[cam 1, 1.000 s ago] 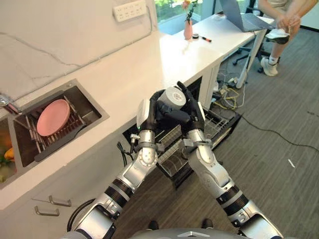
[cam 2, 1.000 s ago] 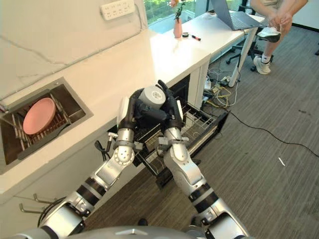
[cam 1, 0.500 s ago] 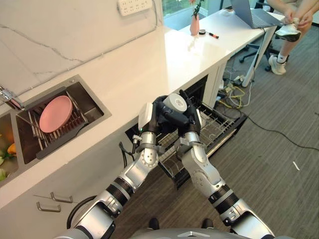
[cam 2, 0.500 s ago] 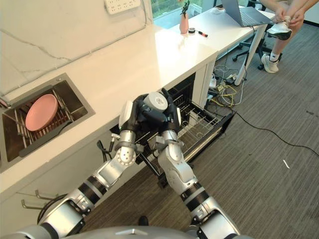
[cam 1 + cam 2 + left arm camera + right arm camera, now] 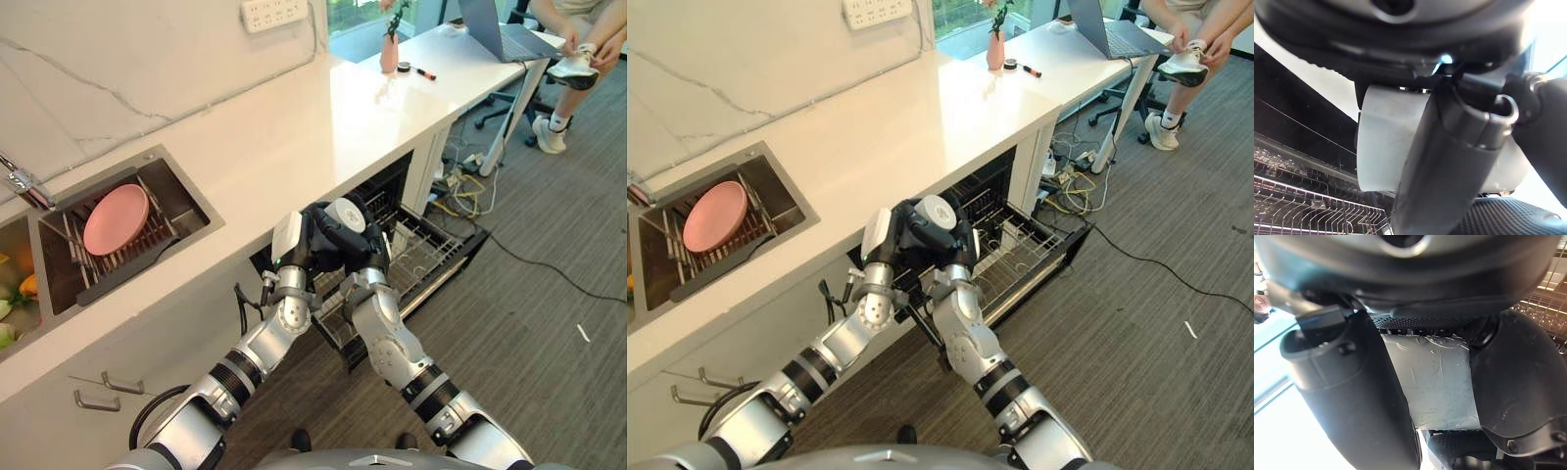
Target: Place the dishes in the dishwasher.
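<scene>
We hold a pale grey, round cup-like dish (image 5: 345, 213) in our left hand, its flat round base turned up toward the head camera, so its axis stands roughly upright with the open mouth facing down or slightly away; we cannot tell the tilt more finely. Our left hand (image 5: 312, 242) wraps the dish from the left, its dark fingers (image 5: 1449, 161) curled across the pale wall in the left wrist view, and our right hand (image 5: 370, 240) is about to close on it from the right, with thumb and fingers (image 5: 1352, 396) bracketing the same pale surface in the right wrist view. Only our left hand is therefore shut around the dish, the right still open on the opposite side, neither clearly nearer to the target than the other. Directly below and a little to the far right of the dish lies the pulled-out wire dishwasher rack (image 5: 421, 250), under the edge of the white stone countertop (image 5: 294, 127). We judge the coming move to be a handover: our right hand closes on the dish, then our left lets go. Well apart on the left, a pink round plate (image 5: 116, 218) leans in the steel sink's (image 5: 191, 191) drying rack, still waiting. At the far right a seated person (image 5: 578, 39) handles a shoe beside a desk.
</scene>
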### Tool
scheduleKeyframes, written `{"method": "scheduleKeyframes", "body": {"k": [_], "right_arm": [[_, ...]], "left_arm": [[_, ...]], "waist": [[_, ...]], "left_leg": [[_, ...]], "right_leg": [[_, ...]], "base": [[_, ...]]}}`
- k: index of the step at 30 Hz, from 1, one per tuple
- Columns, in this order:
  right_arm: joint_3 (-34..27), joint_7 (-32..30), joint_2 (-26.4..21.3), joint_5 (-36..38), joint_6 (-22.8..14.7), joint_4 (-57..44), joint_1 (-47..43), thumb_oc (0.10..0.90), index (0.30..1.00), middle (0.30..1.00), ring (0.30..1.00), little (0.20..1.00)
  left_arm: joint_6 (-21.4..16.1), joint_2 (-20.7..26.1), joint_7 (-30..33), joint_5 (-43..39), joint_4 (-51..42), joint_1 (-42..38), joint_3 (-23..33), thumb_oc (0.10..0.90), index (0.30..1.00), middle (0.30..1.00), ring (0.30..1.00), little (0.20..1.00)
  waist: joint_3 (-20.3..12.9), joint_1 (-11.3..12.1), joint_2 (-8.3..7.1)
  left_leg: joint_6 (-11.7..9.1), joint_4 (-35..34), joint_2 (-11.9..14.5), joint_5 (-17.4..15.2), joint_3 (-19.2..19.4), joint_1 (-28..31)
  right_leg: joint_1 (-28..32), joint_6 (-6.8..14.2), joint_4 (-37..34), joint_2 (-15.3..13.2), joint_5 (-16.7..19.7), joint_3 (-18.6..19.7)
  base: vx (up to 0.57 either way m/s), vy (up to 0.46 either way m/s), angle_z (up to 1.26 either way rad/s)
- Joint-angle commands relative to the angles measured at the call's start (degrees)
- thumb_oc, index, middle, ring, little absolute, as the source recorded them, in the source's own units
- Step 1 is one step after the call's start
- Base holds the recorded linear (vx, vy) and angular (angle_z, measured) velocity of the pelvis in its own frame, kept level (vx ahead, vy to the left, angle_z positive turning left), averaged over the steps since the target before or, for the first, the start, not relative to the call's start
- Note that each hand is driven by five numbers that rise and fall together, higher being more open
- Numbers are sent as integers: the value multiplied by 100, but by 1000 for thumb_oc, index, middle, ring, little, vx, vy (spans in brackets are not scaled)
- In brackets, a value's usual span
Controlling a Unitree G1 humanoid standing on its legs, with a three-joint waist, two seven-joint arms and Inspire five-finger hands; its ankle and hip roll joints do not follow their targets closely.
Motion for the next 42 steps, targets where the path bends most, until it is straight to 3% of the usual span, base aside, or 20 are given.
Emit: {"method": "scheduleKeyframes", "body": {"k": [1, 17, 24, 25, 26, 27, 35, 42], "right_arm": [[130, 269, 1091, 255, -208, 166, -1001, 400, 300, 300, 300, 300], [28, 20, 1012, -162, -203, 53, -1148, 400, 300, 300, 300, 300], [-311, -388, 868, -675, -310, -112, -1397, 400, 300, 300, 300, 300], [-388, -453, 838, -791, -325, -120, -1447, 400, 300, 300, 300, 300], [-388, -453, 838, -791, -325, -120, -1447, 400, 300, 300, 300, 300], [-565, -566, 764, -1008, -311, -100, -1525, 400, 300, 300, 300, 300], [-1314, -947, 437, -1593, -106, 407, -1740, 400, 300, 300, 300, 300], [-2147, -1145, -329, -2710, 139, 708, -1894, 400, 300, 300, 300, 300]], "left_arm": [[-863, -334, 128, 137, -109, -1713, -297, 400, 300, 300, 300, 300], [-900, -332, 46, 89, -183, -1741, -354, 400, 300, 300, 300, 300], [-946, -435, -111, 18, -62, -1821, -468, 400, 300, 300, 300, 300], [-947, -454, -158, 26, -31, -1850, -497, 489, 434, 434, 434, 434], [-947, -454, -158, 26, -31, -1850, -497, 489, 434, 434, 434, 434], [-947, -492, -306, -14, 54, -1853, -554, 800, 900, 900, 900, 900], [-791, -393, -1139, 41, 144, -1794, -775, 800, 900, 900, 900, 900], [-918, 230, -1937, 4, -780, -1282, -556, 800, 900, 900, 900, 900]], "waist": [[-117, 134, -518], [-188, 128, -470], [-222, 113, -444], [-227, 110, -441], [-227, 110, -441], [-244, 100, -433], [-241, 134, -376], [-189, 308, -373]], "left_leg": [[-36, 14, -44, -471, 13, 382], [-39, 14, -25, -471, -38, 417], [-54, 14, -10, -463, -56, 435], [-57, 14, -8, -464, -62, 443], [-57, 14, -8, -464, -62, 443], [-60, 14, -1, -463, -64, 448], [-76, 14, 30, -452, -116, 445], [-122, 14, 79, -431, -251, 405]], "right_leg": [[160, 297, 75, -335, -268, 320], [209, 262, 75, -302, -323, 307], [269, 247, 75, -302, -352, 246], [282, 243, 75, -294, -359, 237], [282, 243, 75, -294, -359, 237], [292, 241, 75, -289, -370, 215], [322, 230, 75, -275, -400, 141], [335, 233, 75, -243, -503, -10]], "base": [[0, 0, 0], [0, 0, 0], [0, -2, 2], [4, -5, 7], [1, -5, 17], [-5, -4, 11], [-12, 1, 9], [-5, -10, 12]]}}
